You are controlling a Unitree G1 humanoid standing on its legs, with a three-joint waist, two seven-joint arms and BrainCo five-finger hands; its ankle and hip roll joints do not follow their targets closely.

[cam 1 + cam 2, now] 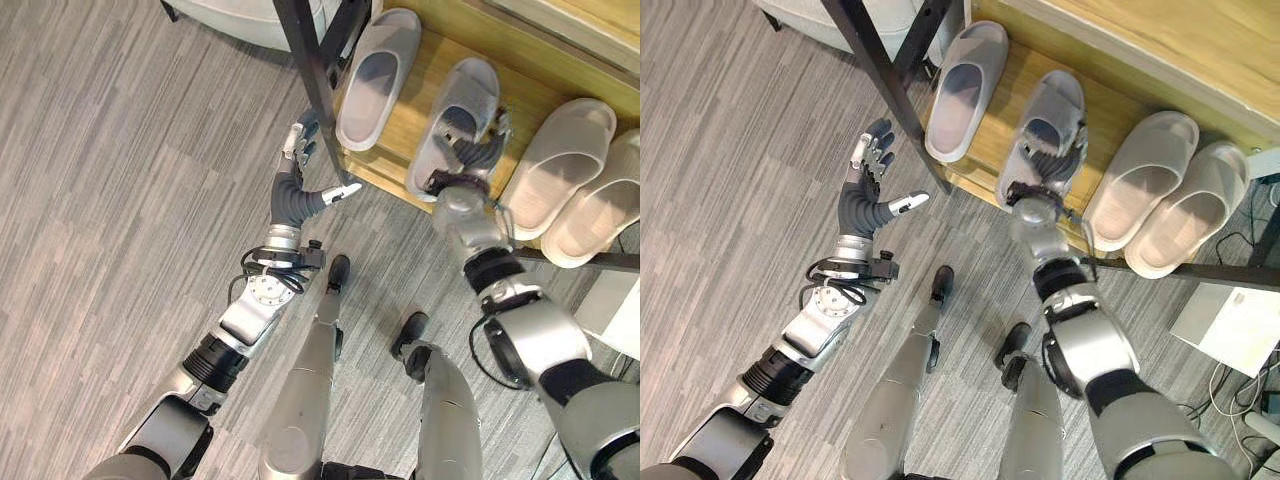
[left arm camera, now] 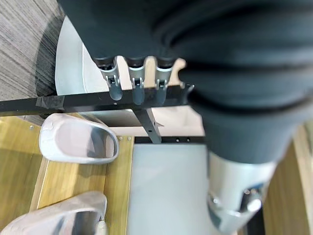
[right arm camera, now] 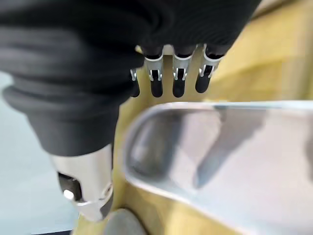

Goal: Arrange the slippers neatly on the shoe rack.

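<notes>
Four slippers lie on the wooden shelf (image 1: 400, 150) of the shoe rack, which fills the 1 o'clock part of the head views. From the robot's left to right they are a grey slipper (image 1: 377, 78), a second grey slipper (image 1: 1043, 135), then two cream slippers (image 1: 1140, 178) (image 1: 1188, 222) lying side by side and touching. The first grey slipper sits just beside the black metal post (image 1: 312, 75) of the rack frame, toe towards 12 o'clock.

The right hand (image 1: 1051, 160) is moving just above the second grey slipper — its fingers (image 3: 178, 81) point straight out over the slipper's edge, relaxed rather than curled, so the hand is open above the slipper and not gripping it. That slipper's heel overhangs the shelf's front edge slightly.

The left hand (image 1: 868, 190) hangs above the grey striped floor (image 1: 120, 200) at 9 o'clock of the rack post, spread wide — fingers (image 2: 138, 88) straight, thumb out to the side — and it holds nothing.
</notes>
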